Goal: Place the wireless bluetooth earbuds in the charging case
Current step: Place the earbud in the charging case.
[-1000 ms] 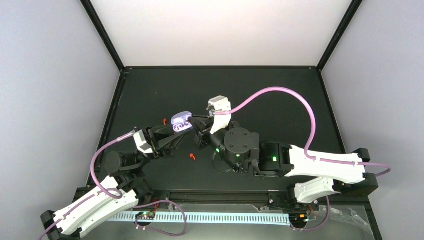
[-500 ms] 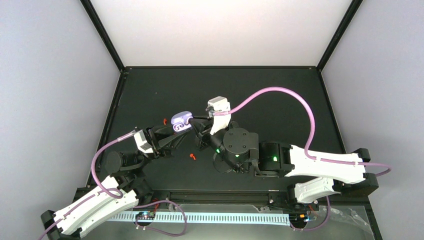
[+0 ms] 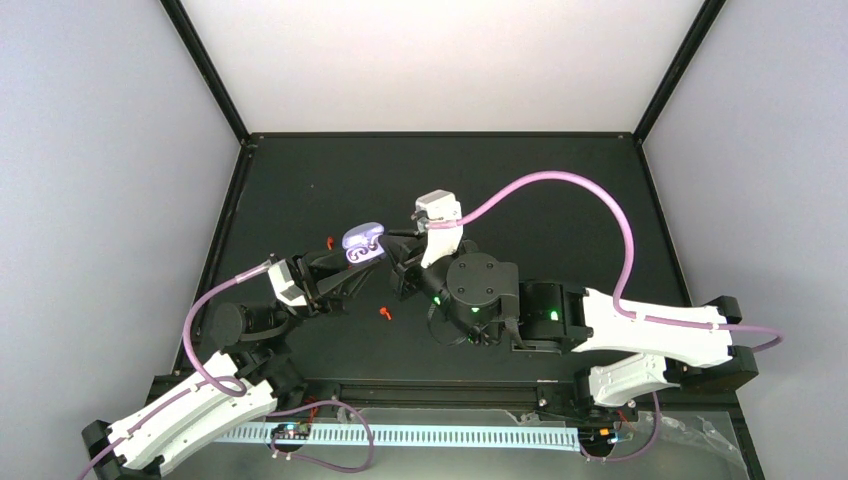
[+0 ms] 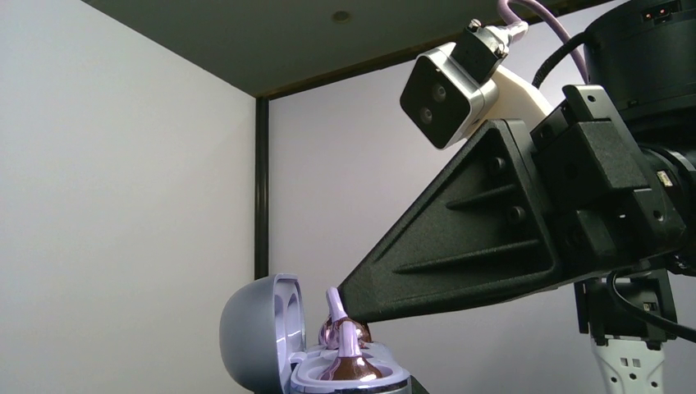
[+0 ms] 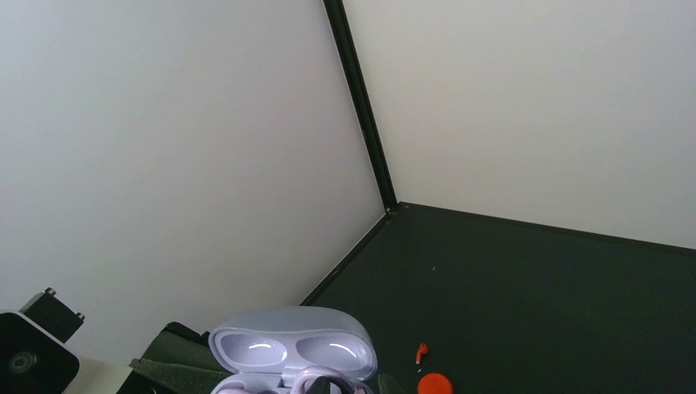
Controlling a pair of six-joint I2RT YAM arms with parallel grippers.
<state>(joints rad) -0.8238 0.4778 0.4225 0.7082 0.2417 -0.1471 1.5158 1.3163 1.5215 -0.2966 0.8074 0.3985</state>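
Note:
The lavender charging case [image 3: 362, 241] is held off the table, lid open, with my left gripper [image 3: 352, 260] shut on its base. In the left wrist view the case [image 4: 254, 336] holds two lavender earbuds: one seated in front [image 4: 349, 365], one behind [image 4: 335, 316] standing higher, with the tip of a right finger [image 4: 460, 254] against it. My right gripper [image 3: 394, 252] is at the case's right side. In the right wrist view its dark tips stand slightly apart at the bottom edge around an earbud's loop [image 5: 316, 380]; whether they press it is unclear.
Two red-orange earbuds lie on the black table, one left of the case [image 3: 330, 241] and one nearer the arms [image 3: 386, 313]. The right wrist view shows a red earbud [image 5: 421, 352] beside a round orange object [image 5: 435, 384]. Black frame posts and pale walls enclose the table.
Almost nothing has shifted. The right wrist has eased very slightly; the case and the left arm stay put.

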